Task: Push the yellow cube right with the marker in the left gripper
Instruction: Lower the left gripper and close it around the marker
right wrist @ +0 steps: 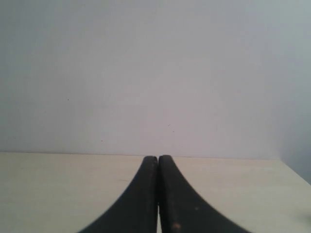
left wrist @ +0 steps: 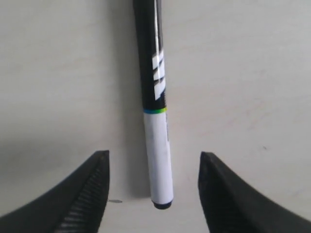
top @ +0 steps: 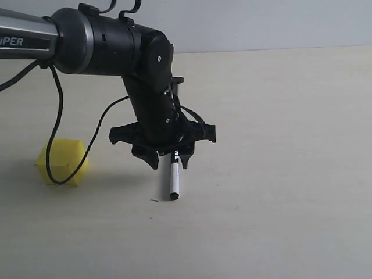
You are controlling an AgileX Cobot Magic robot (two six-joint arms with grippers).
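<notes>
The marker [top: 174,181] appears to lie on the table, its white barrel and black tip pointing toward the front edge; its black half [left wrist: 151,58] runs away under the wrist. My left gripper [top: 170,163] hangs just over it, open. In the left wrist view its jaws stand wide on either side of the marker's white end [left wrist: 159,155] and touch nothing. The yellow cube [top: 61,161] rests on the table well to the left of the gripper, with a black cable [top: 55,131] looping in front of it. My right gripper [right wrist: 158,162] is shut on nothing, out of the exterior view.
The silver and black arm [top: 87,40] reaches in from the upper left. A pale table [top: 279,174] stretches right and forward of the marker, ending at a light wall [top: 261,23]. A tiny dark speck [top: 153,200] lies near the marker's tip.
</notes>
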